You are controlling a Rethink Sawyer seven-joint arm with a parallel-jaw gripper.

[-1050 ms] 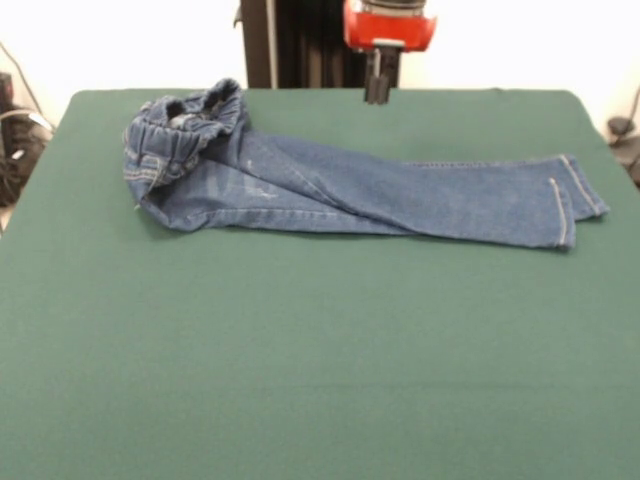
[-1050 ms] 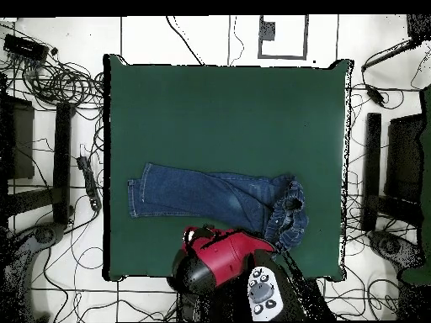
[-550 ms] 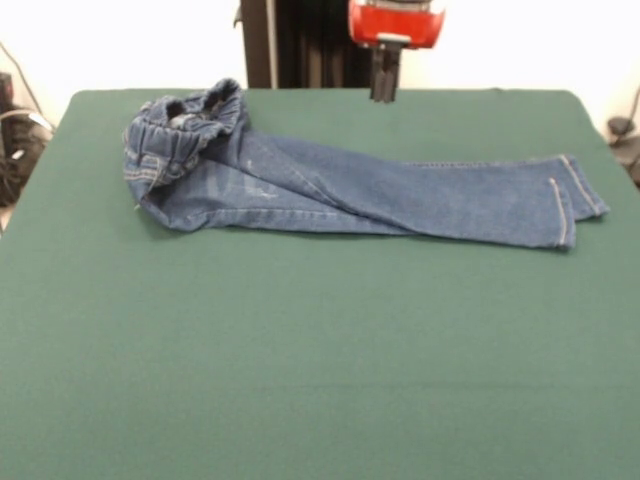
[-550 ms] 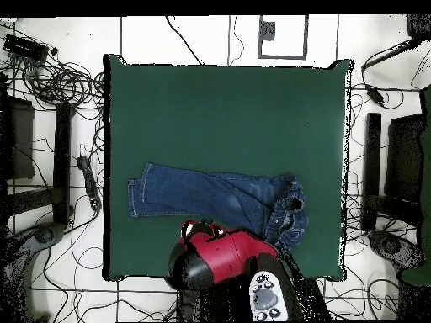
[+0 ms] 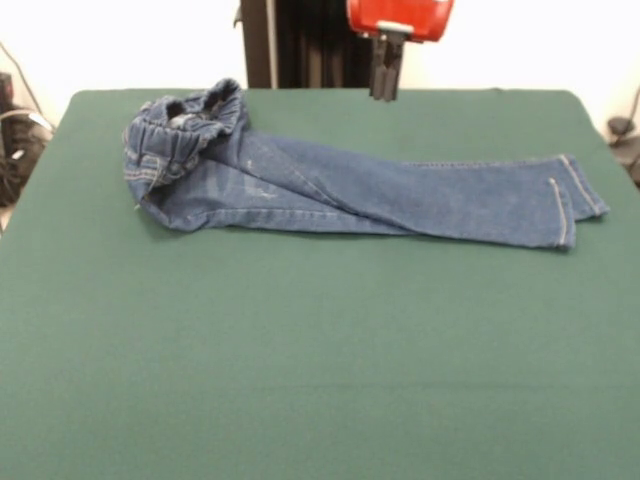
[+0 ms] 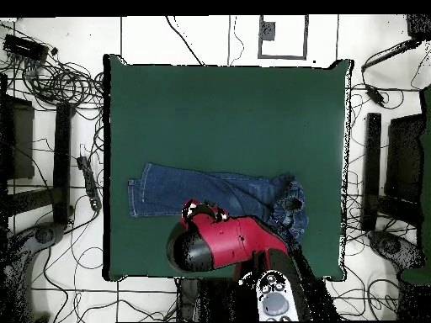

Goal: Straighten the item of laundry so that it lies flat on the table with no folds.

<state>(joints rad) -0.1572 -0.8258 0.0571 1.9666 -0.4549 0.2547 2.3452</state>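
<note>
The item of laundry [image 5: 380, 195], a small pair of blue jeans, lies across the far half of the green table [image 5: 320, 350]. Its legs stretch out flat to the right, one partly over the other, cuffs at the right end. The waistband [image 5: 180, 130] is bunched up and folded over at the left end. My gripper [image 5: 385, 95] hangs above the table's far edge, behind the middle of the legs, shut with nothing in it and clear of the cloth. In the overhead view the red arm [image 6: 223, 244] covers part of the jeans [image 6: 194, 192] and hides the gripper.
Cables [image 6: 59, 84] and stands lie on the floor around the table [image 6: 227, 118]. A dark pillar [image 5: 290, 45] rises behind the table's far edge.
The gripper has risen a little and shifted slightly right in the front view. In the overhead view the arm's head now overlaps the jeans more. The jeans have not moved.
</note>
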